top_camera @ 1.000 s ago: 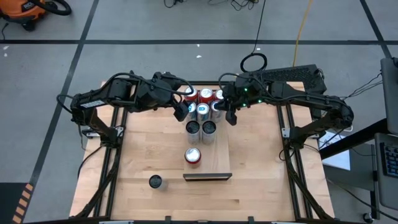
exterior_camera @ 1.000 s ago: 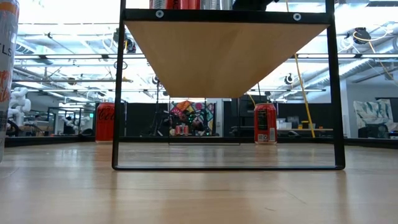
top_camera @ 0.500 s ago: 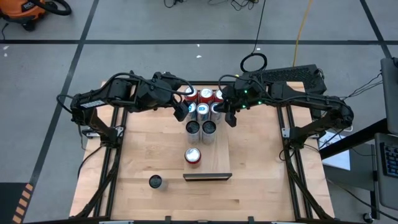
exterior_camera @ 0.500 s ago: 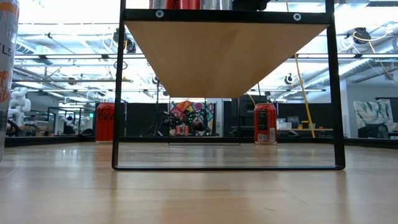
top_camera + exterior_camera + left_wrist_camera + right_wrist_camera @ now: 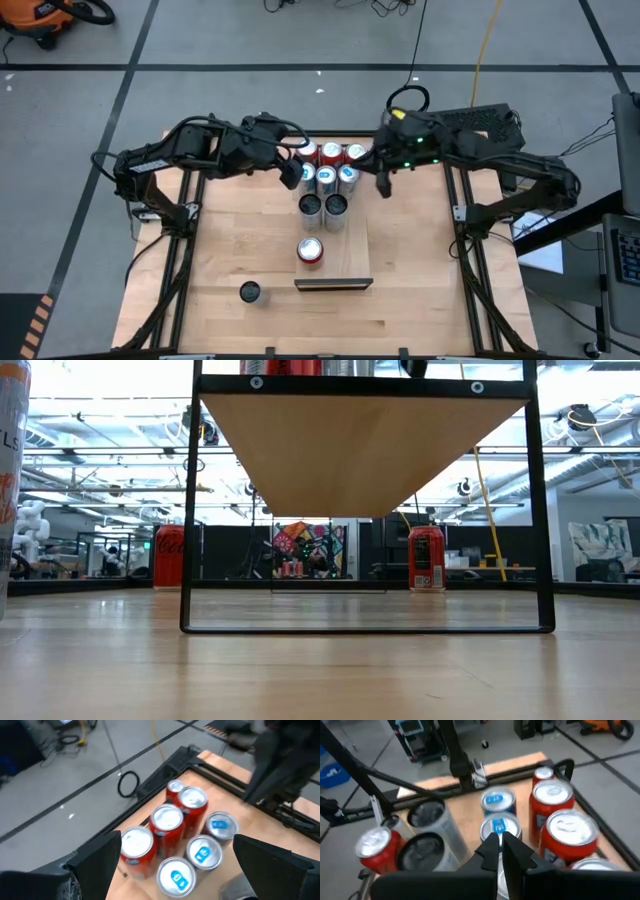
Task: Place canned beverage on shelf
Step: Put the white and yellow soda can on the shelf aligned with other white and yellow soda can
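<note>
2 arms over clustered cans (image 5: 326, 176)

My two arms are matte black, jointed in boxy segments, with thin black cables looping along them. Small green lights glow on my right arm (image 5: 408, 152). My fingers (image 5: 490, 851) are dark, tapered wedges; my left ones (image 5: 97, 857) are broad black paddles.
</note>
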